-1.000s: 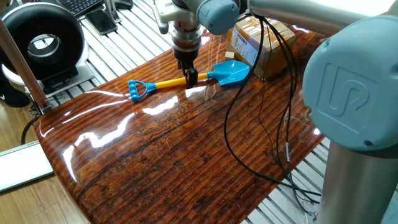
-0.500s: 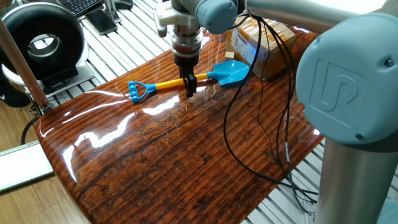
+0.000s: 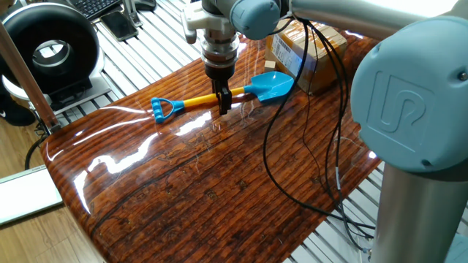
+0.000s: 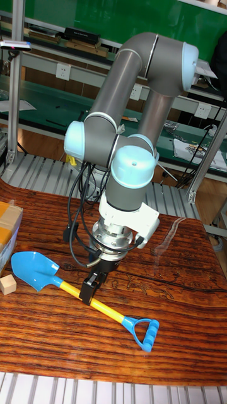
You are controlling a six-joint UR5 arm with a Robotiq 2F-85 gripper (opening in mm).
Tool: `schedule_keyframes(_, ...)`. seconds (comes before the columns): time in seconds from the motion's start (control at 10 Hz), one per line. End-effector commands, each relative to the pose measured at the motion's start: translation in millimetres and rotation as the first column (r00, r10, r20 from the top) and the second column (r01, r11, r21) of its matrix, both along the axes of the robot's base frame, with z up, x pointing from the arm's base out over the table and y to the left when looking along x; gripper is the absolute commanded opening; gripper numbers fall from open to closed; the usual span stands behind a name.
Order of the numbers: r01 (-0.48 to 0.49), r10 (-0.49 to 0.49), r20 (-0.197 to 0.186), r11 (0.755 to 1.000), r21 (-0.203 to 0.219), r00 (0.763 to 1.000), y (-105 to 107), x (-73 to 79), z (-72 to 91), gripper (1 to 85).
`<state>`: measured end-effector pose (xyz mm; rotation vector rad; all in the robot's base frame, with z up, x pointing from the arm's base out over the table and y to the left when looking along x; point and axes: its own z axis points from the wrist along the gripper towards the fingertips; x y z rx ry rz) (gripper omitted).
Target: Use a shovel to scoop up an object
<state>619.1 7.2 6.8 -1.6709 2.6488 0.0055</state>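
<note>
Gripper (image 3: 224,98) (image 4: 89,287) points straight down at the table, black fingers closed narrow round the yellow shaft of the shovel (image 3: 219,93) (image 4: 69,291), gripping it approx mid-length, a bit nearer the blade than the handle. Shaft runs crosswise between the fingers.

From the grip, in fixed view: blue blade sticks out to the right and slightly up-frame, scoop face up; blue D-handle sticks out to the left, a little lower in frame. In tall view it's mirrored: blade up-left of the grip, handle down-right. Can't tell if the shovel rests on the wood or sits just above it; blade & handle both look v. close to the surface.

The object (image 4: 7,285), small tan cube, lies on the table just beyond the blade's far edge in tall view, i.e. past the blade tip side, away from the gripper. Close to the blade, but touching or not is unclear. Also made out in fixed view.

Beyond blade & cube: cardboard box (image 3: 301,55) (image 4: 9,235), taped, at the table (image 3: 219,183) (image 4: 183,303) edge. Black cables (image 3: 307,124) hang from the arm, draping down over the glossy wood-grain top to the right of the grip in fixed view.
</note>
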Motion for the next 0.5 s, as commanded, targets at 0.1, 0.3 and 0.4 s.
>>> schedule_keyframes(0.1,-0.003,0.003,-0.007,1.000,0.027,1.000,5.9,-1.7,1.4,76.3)
schedule_keyframes(0.3,-0.012,0.012,0.013,1.000,0.001,1.000,-0.9,3.5,1.3,75.7)
schedule_keyframes(0.4,-0.026,0.026,0.016,1.000,0.000,1.000,-1.0,4.3,1.3,74.3)
